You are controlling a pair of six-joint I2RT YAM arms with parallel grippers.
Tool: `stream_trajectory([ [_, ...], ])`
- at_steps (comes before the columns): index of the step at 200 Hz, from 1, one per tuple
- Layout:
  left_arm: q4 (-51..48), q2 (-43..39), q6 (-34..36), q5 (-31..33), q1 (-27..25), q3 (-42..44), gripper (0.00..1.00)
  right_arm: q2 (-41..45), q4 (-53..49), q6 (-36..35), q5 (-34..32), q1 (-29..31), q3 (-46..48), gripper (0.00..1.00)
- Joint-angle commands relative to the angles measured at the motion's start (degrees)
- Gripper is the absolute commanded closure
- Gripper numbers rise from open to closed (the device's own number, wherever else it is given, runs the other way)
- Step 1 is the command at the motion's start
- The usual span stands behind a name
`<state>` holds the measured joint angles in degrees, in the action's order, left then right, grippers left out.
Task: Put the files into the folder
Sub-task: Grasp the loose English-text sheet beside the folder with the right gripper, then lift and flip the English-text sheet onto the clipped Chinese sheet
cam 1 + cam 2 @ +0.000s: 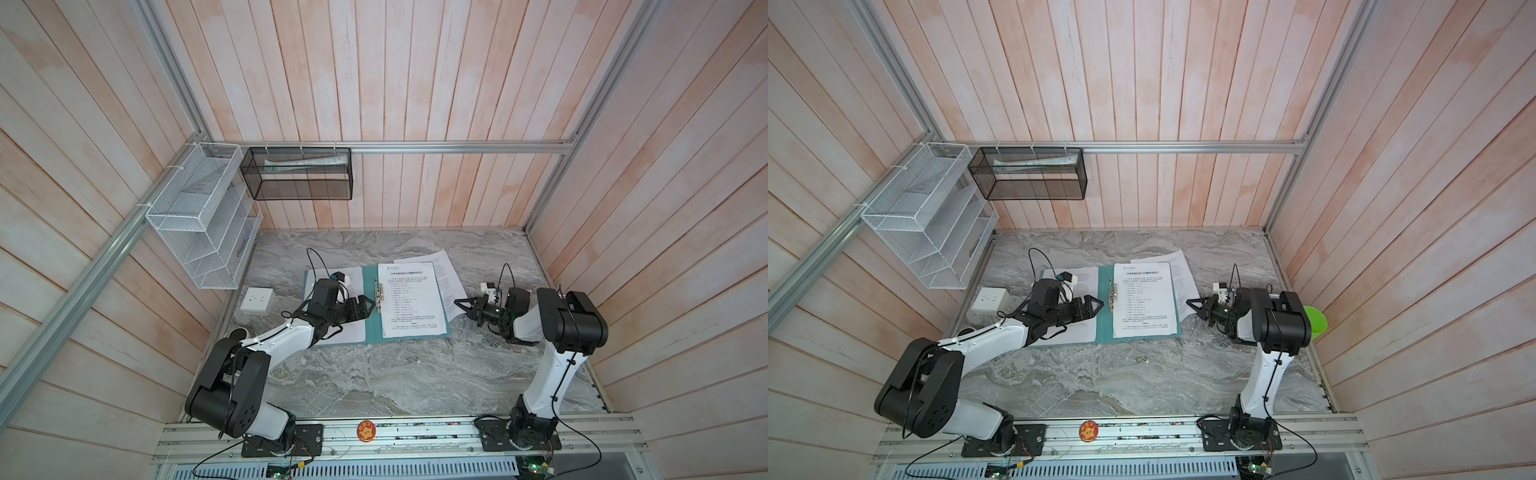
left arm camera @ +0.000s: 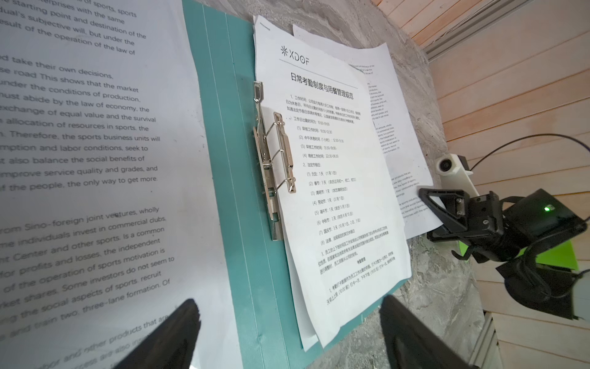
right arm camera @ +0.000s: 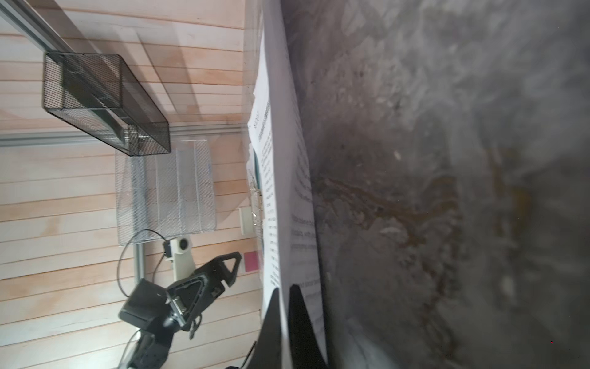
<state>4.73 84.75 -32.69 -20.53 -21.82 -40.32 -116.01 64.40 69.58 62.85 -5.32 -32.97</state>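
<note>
The right end effector (image 1: pixel 458 302) is clenched on the outer edge of the skewed sheet (image 1: pixel 448 270). The right wrist view shows the paper pinched between its two black fingers (image 3: pixel 301 326). This sheet lies at an angle, partly on the marble tabletop (image 1: pixel 374 382) and sticking out past the right flap of the open teal folder (image 1: pixel 372 334).

The headed sheet (image 1: pixel 411 299) lies over it, square on that flap, and covers most of it. The headed sheet's inner edge sits at the metal spine clip (image 2: pixel 274 159). The clip's bar stands over that edge; whether it presses the paper down cannot be told.

Across the spine, the left end effector (image 1: pixel 371 306) is released, its jaws spread wide. It hangs over the folder and points at the clip. Under that arm a third sheet (image 2: pixel 95 143) of the files lies on the left flap.

Left of the folder a white socket box (image 1: pixel 257 300) rests on the tabletop. On the wall rails above hang a white wire rack (image 1: pixel 199 220) and a black mesh basket (image 1: pixel 299 174). In a top view a green cup (image 1: pixel 1315 322) shows behind the right arm, near the right wall.
</note>
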Motion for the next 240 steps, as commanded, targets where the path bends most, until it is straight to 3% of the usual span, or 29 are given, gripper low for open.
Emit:
stream_trajectory([
  [1, -0.6, -0.5, 1.0, 0.7, -0.2, -1.7, 0.10, -4.0, 34.5, 25.3, 2.5, 1.2, 0.2, 1.00],
  [10, -0.7, -0.5, 1.0, 0.7, -0.1, -1.7, 0.10, -4.9, 39.1, 29.8, 2.0, 1.6, -0.8, 1.00],
  [73, -1.1, -2.3, 0.9, 2.2, -0.2, -0.3, 0.10, 1.0, 36.0, 30.2, -0.6, 5.3, -6.3, 1.00],
  [118, -0.9, -2.7, 0.9, 2.3, -0.2, 0.4, 0.10, 14.9, 13.0, 16.3, -1.8, 4.5, -6.5, 1.00],
  [156, -0.6, -2.2, 1.4, 2.2, -0.2, 0.3, 0.10, 28.9, -21.0, -4.2, -6.0, 4.3, -12.7, 1.00],
  [169, -0.3, -2.0, 1.4, 2.2, -0.1, 0.3, 0.10, 31.9, -27.5, -7.0, -8.5, 4.8, -14.5, 1.00],
  [185, 0.2, -2.0, 1.1, 2.1, -0.1, 0.5, 0.10, 32.6, -27.3, -5.6, -8.8, 5.3, -15.1, 1.00],
  [240, 0.0, -4.0, 0.9, 2.8, 0.0, 2.2, 0.10, 28.2, -11.4, 6.1, -9.2, 9.6, -11.3, 1.00],
])
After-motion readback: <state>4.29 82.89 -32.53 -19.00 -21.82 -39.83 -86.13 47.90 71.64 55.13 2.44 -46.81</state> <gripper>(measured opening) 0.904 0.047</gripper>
